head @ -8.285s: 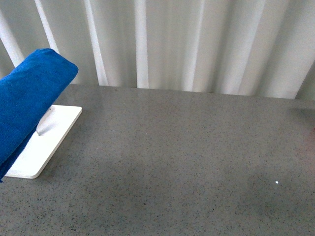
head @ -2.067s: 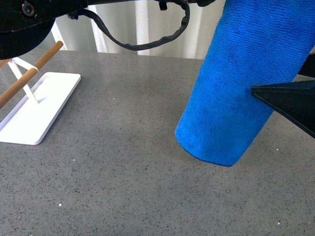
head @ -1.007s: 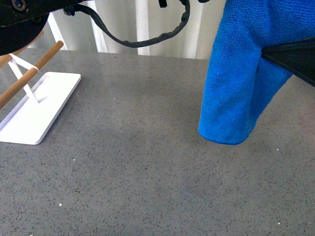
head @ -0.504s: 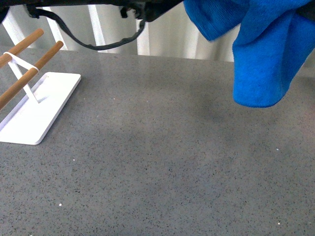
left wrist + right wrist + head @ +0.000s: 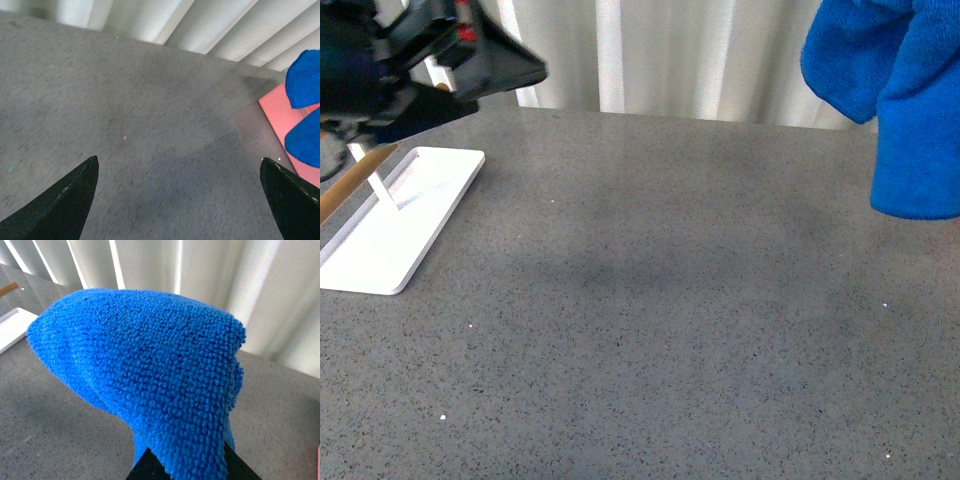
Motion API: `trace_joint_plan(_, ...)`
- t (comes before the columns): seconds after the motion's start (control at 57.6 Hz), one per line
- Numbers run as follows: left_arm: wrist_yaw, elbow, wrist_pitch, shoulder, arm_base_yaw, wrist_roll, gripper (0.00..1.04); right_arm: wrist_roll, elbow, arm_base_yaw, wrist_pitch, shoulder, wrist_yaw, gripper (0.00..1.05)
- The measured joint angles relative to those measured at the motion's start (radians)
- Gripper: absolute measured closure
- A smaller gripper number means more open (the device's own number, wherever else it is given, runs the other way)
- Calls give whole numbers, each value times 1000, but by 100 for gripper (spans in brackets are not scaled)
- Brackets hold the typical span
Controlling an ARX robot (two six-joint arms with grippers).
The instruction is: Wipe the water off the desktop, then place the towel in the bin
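On the near surface: the speckled grey surface (image 5: 650, 390) carries nothing close in. I can make out no puddle, only a few pale specks and a faintly darker patch toward the middle.
At mid left: a white tray base (image 5: 390, 235) sits on the surface, with a wooden rod (image 5: 348, 182) on a thin post above it.
Left hand (image 5: 182, 200): fingers spread wide and empty, hovering over the bare surface. In the front view its dark bulk hangs above the far end of the tray base.
At far right: the towel (image 5: 910, 110) hangs well off the surface, bunched at the top with one fold drooping.
Right hand (image 5: 187, 469): clamped on the towel, whose pile drapes over and hides most of the fingers. The arm is held high and out toward the right edge.
Below the towel: a flat pink shape (image 5: 276, 122) shows in the left wrist view. It may be the bin, but I cannot tell.
Behind everything: a pale pleated curtain (image 5: 700, 50).
Step in hand, as I judge it: carrying the towel.
Doing it well: if wiping is what's left, bring a broad fold down flat, press evenly, and sweep in overlapping strokes. Grip firmly so the cloth does not slip, and steer clear of the tray base and the left hand.
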Motion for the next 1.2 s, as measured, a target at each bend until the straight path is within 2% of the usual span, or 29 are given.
trace_joint_plan(0.104,53,-102,-10,-113,69,11,7,-5,-2,-1,-19,-4,40,101)
trace_joint_plan(0.261,151,-286,-31,-364,233,41,7,-8,-13,1,-29,-4,95,101)
trace_joint_plan(0.295,121,-312,-2,-369,248,63,8,-8,-14,3,-29,-3,101,101)
trace_joint_plan(0.382,-185,-463,358,-356,274,150,24,-8,-15,12,-29,2,114,101)
trace_joint_plan(0.417,-281,-543,531,-351,283,181,34,-8,-15,16,-27,6,119,101)
trace_joint_plan(0.486,-324,-600,621,-381,277,200,46,-8,-18,26,-26,10,135,101)
trace_joint_plan(0.816,-404,-730,516,-633,187,228,100,-8,-30,48,-34,9,194,101)
trace_joint_plan(1.042,-447,-783,375,-830,141,233,101,-8,-34,74,-55,2,237,101)
trace_joint_plan(1.112,-514,-795,327,-890,92,233,101,-8,-39,85,-62,-7,247,101)
trace_joint_plan(1.199,-530,-806,272,-956,60,233,101,-8,-48,99,-74,-29,261,101)
